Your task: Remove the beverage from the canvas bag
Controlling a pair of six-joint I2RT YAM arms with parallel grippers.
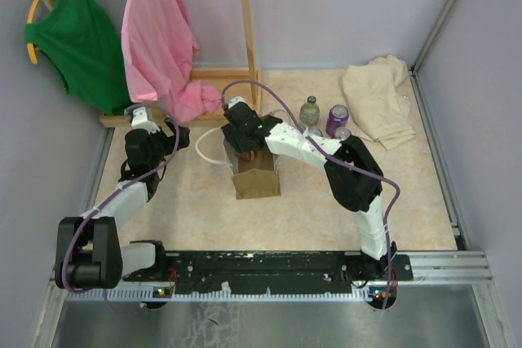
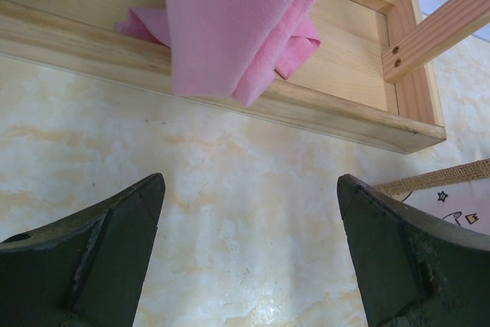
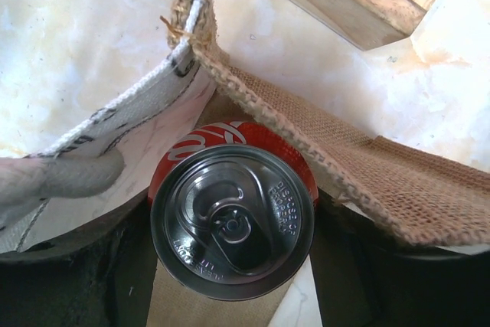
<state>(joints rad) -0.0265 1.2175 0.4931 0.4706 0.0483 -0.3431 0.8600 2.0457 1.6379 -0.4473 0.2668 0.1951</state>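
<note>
The red drink can with a silver top (image 3: 232, 220) stands straight up in the mouth of the small tan-brown canvas bag (image 3: 360, 178). Its long side runs up and down. Its top, with the pull tab, faces up at the right wrist camera. The right gripper (image 1: 247, 146) comes at the bag from above. Its two dark fingers (image 3: 383, 281) press on the left and right sides of the can, closed on it. The bag's rough woven edge touches the can at the back right, and the white cloth inside lies close on the left.

The left gripper (image 2: 250, 185) hangs over bare table, jaws spread wide, with nothing between them.

The bag stands near the middle of the cream marble-look table (image 1: 196, 209). A wooden rack base (image 1: 224, 73) lies just behind it. A glass bottle (image 1: 309, 112) and a purple can (image 1: 337, 118) stand near its back right, with a beige cloth (image 1: 377, 99) past them in the corner. There is open table in front of the bag and on both sides.

Grey walls close in the table. A pink shirt (image 1: 159, 46) and a green shirt (image 1: 77, 46) hang at the back left.
</note>
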